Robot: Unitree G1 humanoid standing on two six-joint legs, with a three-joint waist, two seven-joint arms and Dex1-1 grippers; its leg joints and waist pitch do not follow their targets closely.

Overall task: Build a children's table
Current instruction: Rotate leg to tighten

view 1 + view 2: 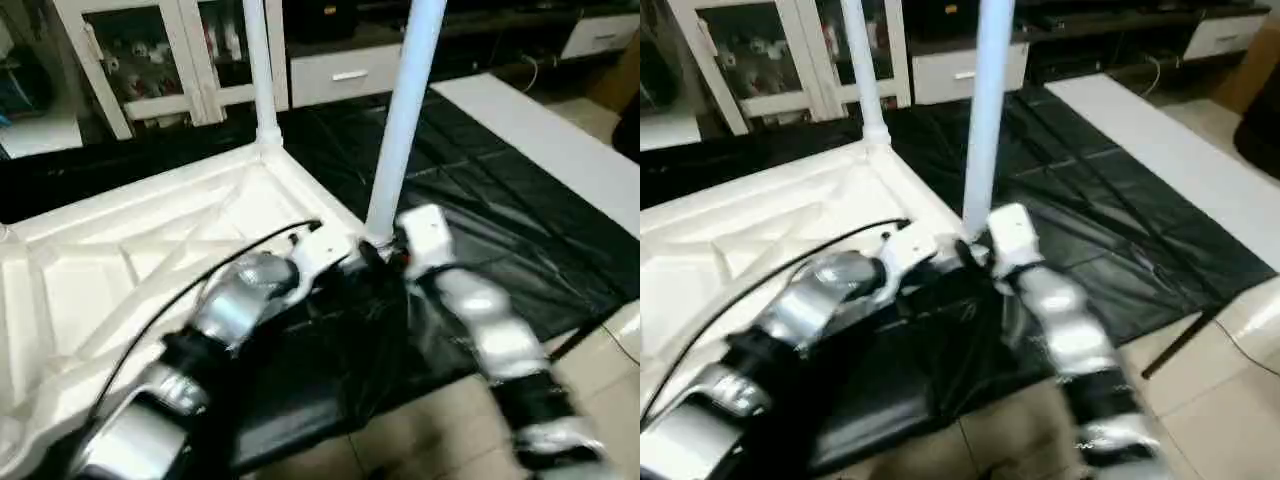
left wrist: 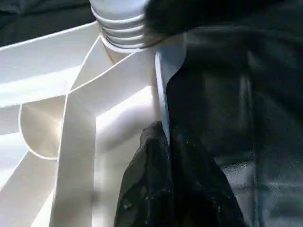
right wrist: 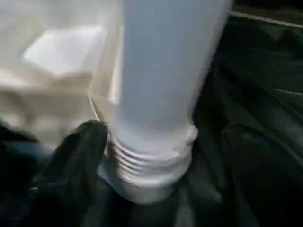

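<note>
White glass-door cabinet (image 1: 150,60), drawer unit (image 1: 345,72), tiled floor (image 1: 420,430)

The white top (image 1: 150,260) lies upside down on the black-draped surface (image 1: 480,220), its diagonal ribs facing up. Two white legs stand upright in corner sockets: the far leg (image 1: 258,70) at the far corner, the near leg (image 1: 405,110) at the corner nearest the edge. The near leg's ribbed, flared end (image 3: 151,165) sits in its socket, seemingly not fully seated.
</note>
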